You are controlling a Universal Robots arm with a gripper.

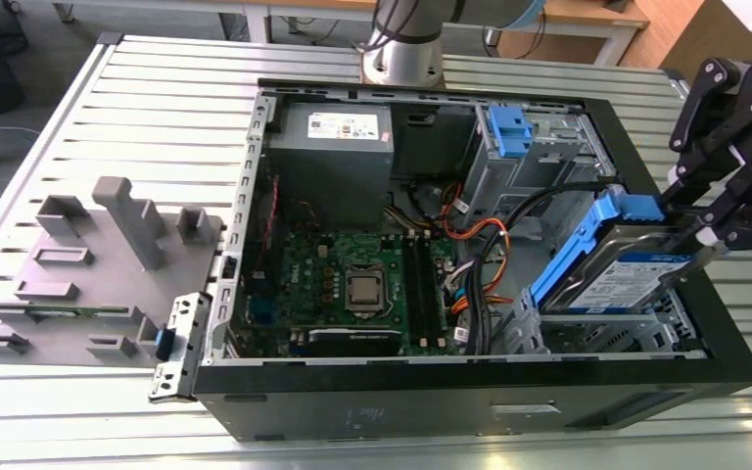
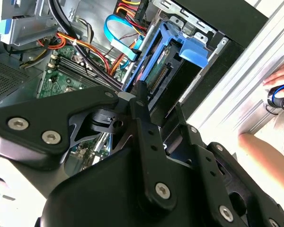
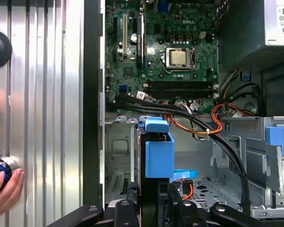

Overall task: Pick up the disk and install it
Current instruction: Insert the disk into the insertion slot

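The work stands at the install step, not the pick-up: the gripper (image 1: pixel 705 238) is at the exterior view's right, over the near corner of the open computer case (image 1: pixel 481 397). Its jaws are pinching the raised end of the disk (image 1: pixel 631 279). The disk hangs upright on edge, label facing the near side of the case, with its lower end dipping into the metal drive cage (image 1: pixel 611 333) in that corner and its upper end clear above the case rim. By my reading it has entered the bay but is not seated. In the first wrist view the blue bracket (image 3: pixel 159 158) clipped round the disk stands edge-on between the cage walls, roughly in line with them. The bundle of black and orange cables (image 3: pixel 217 137) runs just beside the bay, on the motherboard (image 1: pixel 350 284) side. Finishing the seating looks to call for lowering the drive straight down and keeping the bracket square to the cage rails (a skewed entry would likely jam). It also means staying off those cables. A person's hand (image 3: pixel 4 189) rests on a blue-ringed knob on the slatted table outside the case, well apart from the bay.
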